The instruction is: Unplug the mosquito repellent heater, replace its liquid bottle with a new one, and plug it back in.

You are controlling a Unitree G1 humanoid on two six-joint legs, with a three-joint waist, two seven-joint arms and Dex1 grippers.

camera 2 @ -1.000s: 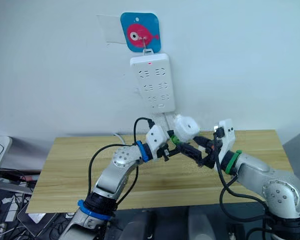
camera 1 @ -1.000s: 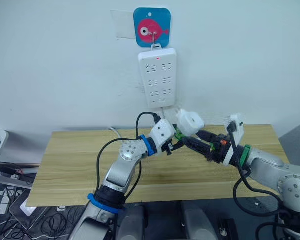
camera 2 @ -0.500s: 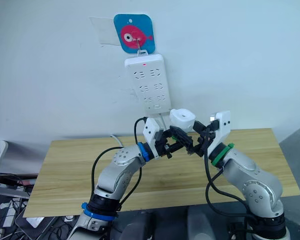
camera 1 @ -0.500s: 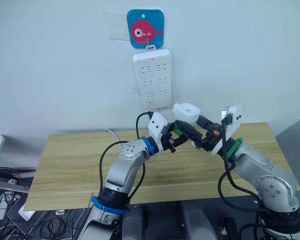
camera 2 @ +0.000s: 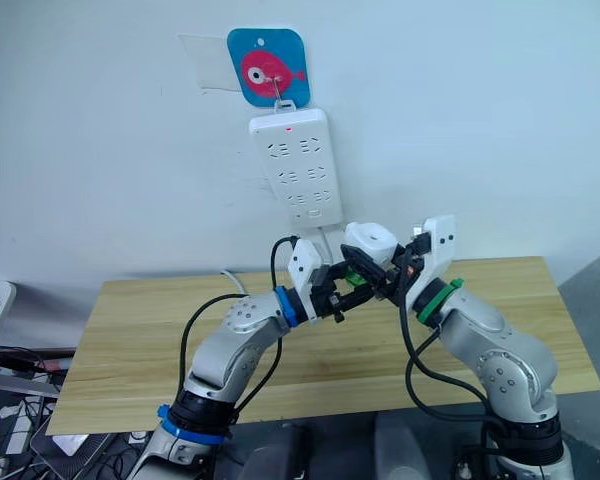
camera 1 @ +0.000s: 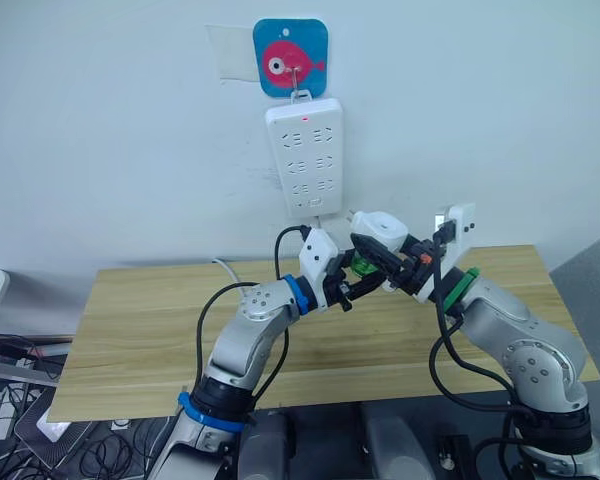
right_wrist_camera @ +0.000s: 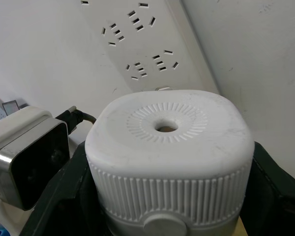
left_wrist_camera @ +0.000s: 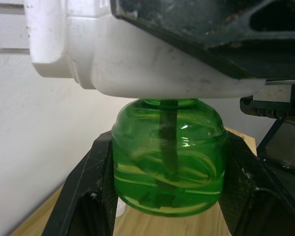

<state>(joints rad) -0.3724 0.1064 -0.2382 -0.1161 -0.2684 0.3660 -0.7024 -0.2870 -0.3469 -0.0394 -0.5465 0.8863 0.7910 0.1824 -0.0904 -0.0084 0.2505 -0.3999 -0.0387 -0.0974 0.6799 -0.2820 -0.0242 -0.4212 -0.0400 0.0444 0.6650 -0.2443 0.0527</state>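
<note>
While both arms meet below the power strip (camera 1: pixel 304 157):
Heater: mosquito repellent heater (right_wrist_camera: pixel 167 157) clamped in right gripper (camera 1: pixel 383 252), vent up.
Bottle: green bottle (left_wrist_camera: pixel 168 156) beneath heater, pinched by left gripper (camera 1: pixel 352 283); wick upright in left wrist view.

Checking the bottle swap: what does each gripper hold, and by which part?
Left gripper clamps the green translucent liquid bottle by its sides; right gripper grips the small white rounded plastic heater by its ribbed sides.

White mosquito repellent heater (camera 1: pixel 379 231) held aloft — green bottle (left_wrist_camera: pixel 169 156) attached beneath.
</note>
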